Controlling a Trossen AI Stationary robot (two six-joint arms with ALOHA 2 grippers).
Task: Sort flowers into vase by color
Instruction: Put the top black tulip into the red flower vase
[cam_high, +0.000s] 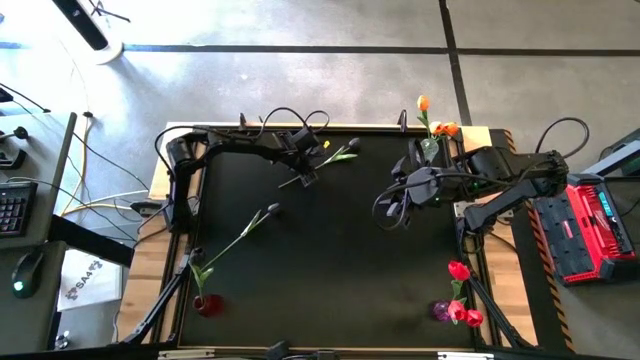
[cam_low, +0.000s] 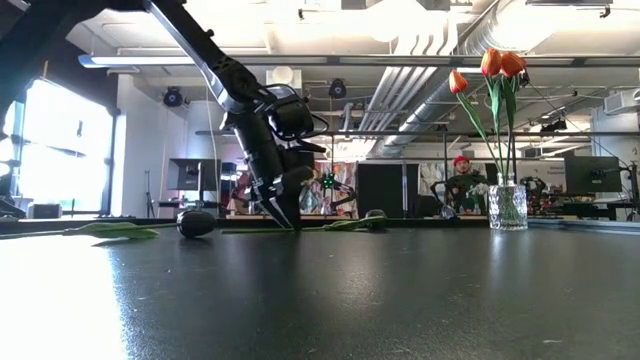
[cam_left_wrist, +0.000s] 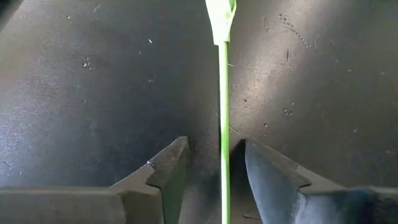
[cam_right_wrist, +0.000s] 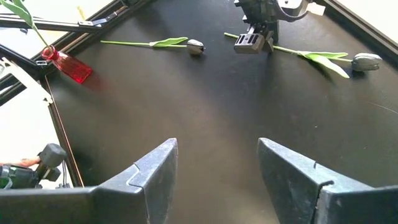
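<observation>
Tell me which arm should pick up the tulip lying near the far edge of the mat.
Left. The left gripper is down at the mat, fingers open either side of that tulip's stem. The right gripper hangs open over mid-mat, away from it.

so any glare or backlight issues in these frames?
Low view: bright window at left backlights the scene, so the left gripper reads as a near silhouette, and the table shows a pale sheen at left. High view: even light, and the dark-headed flower blends into the black mat. Left wrist view: the stem is sharp between open fingers.
</observation>
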